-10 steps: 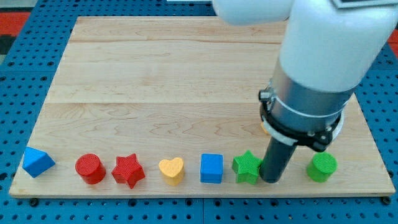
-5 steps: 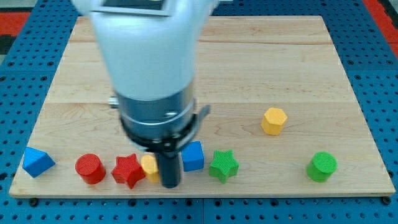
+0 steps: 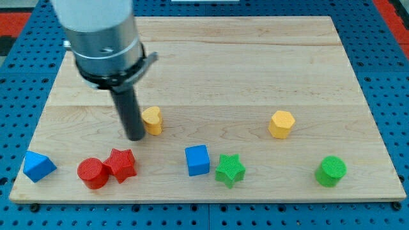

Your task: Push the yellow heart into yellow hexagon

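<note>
The yellow heart (image 3: 153, 119) lies left of the board's middle. My tip (image 3: 135, 136) stands just to its left, touching or nearly touching it. The yellow hexagon (image 3: 281, 124) sits far off at the view's right, at about the same height as the heart. Bare wood lies between the heart and the hexagon.
A blue block (image 3: 39, 166) sits at the bottom left. A red cylinder (image 3: 92, 173) touches a red star (image 3: 120, 165). A blue cube (image 3: 197, 160) and a green star (image 3: 229, 170) sit at the bottom middle. A green cylinder (image 3: 331, 171) sits at the bottom right.
My tip swept from the right along the bottom row to the left, then moved up. The yellow heart went up out of the row. The blue cube, green star and red star shifted.
</note>
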You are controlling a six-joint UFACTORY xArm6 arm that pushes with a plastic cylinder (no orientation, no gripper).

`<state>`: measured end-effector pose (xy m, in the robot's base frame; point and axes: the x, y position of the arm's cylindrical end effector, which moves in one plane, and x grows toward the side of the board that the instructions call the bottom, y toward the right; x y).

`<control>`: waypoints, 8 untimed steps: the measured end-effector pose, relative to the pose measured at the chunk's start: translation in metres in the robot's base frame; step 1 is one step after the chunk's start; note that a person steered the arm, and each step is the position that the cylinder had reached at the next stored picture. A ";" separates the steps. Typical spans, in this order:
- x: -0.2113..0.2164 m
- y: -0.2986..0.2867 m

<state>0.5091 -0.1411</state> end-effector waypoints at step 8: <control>-0.053 0.059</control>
<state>0.4558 -0.0820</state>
